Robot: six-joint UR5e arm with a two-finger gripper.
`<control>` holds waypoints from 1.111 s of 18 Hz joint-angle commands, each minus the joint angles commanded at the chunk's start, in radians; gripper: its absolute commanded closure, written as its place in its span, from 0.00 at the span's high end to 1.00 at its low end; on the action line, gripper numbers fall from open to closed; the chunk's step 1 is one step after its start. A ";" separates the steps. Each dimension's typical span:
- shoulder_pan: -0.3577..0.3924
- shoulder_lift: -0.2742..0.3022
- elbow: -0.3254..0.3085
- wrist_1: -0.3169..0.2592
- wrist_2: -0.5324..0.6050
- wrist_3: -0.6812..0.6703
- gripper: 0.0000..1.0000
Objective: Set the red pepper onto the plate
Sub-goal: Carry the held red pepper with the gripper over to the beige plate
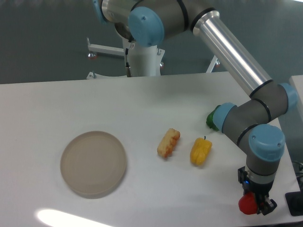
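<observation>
- Your claw (257, 204) is raised over the near right corner of the table (142, 104), fingers pointing down, right against the red pepper (246, 205). It looks pinched onto the pepper's right side; the fingers are small and dark here, but the grip is closed and holds the pepper up.
- You find the red pepper above that same corner, close to the table's front edge, well apart from the plate (93, 163).
- That plate lies flat at the left with nothing on it, so the placing is not yet done; you have the whole width of the table to cross.
- Between the two you have a yellow pepper (200, 151) and a pale orange-tipped food piece (168, 142), lying side by side near the middle; a carry would want height to pass above them.
- A green pepper (211, 120) peeks out behind the arm's elbow, mostly hidden.
- Count: three peppers (one red, one yellow, one green), one other food piece, one plate, one claw.
</observation>
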 joint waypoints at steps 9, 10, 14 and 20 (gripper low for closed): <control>-0.014 0.084 -0.113 -0.006 0.000 -0.081 0.49; -0.024 0.103 -0.136 -0.005 -0.006 -0.106 0.49; -0.049 0.196 -0.242 -0.011 -0.029 -0.240 0.49; -0.077 0.380 -0.463 -0.011 -0.090 -0.460 0.49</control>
